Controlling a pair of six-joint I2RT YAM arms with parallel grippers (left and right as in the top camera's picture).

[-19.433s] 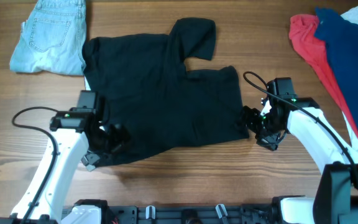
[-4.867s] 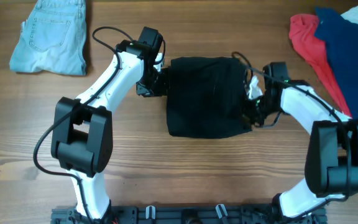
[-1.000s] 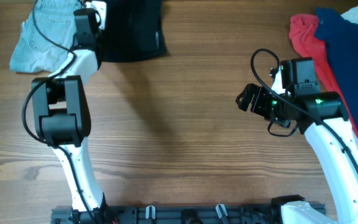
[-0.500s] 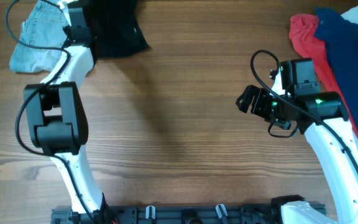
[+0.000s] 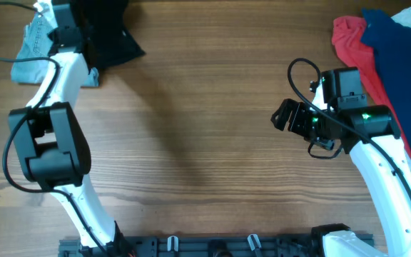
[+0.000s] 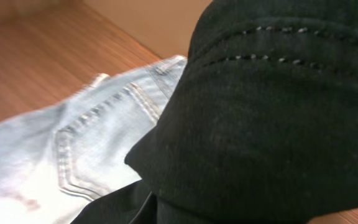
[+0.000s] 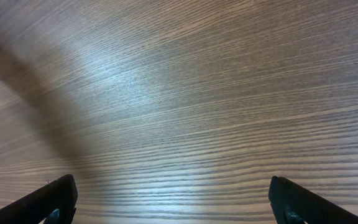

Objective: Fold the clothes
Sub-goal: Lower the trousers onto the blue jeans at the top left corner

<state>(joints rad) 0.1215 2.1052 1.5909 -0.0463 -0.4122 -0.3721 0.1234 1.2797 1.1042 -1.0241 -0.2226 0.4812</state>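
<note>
The clothes [image 5: 109, 39] are a black bundle at the far left corner of the counter [image 5: 205, 157], and the top edge of the overhead view cuts their upper part. Their near corner hangs out to the right over bare wood. In my left wrist view the black fabric fills the right side and the bottom, with a line of stitches near the top, and it lies over the right part of the light-blue denim shorts [image 6: 73, 143]. Beyond the shorts I see the far edge of the counter close by, so there is little room on that side.

My left tool [image 5: 75, 21] is at the bundle, against the fabric. The tool is shut and grips the fabric.

The whole middle of the counter is bare wood, with much room to move. My right tool [image 5: 285, 114] hangs above it at the right, well apart from the clothes. Its fingertips [image 7: 58, 198] stand wide apart and hold nothing, with only wood grain between them. Behind my right arm, a red garment [image 5: 349, 39] and a navy garment [image 5: 394, 50] lie at the far right corner.
</note>
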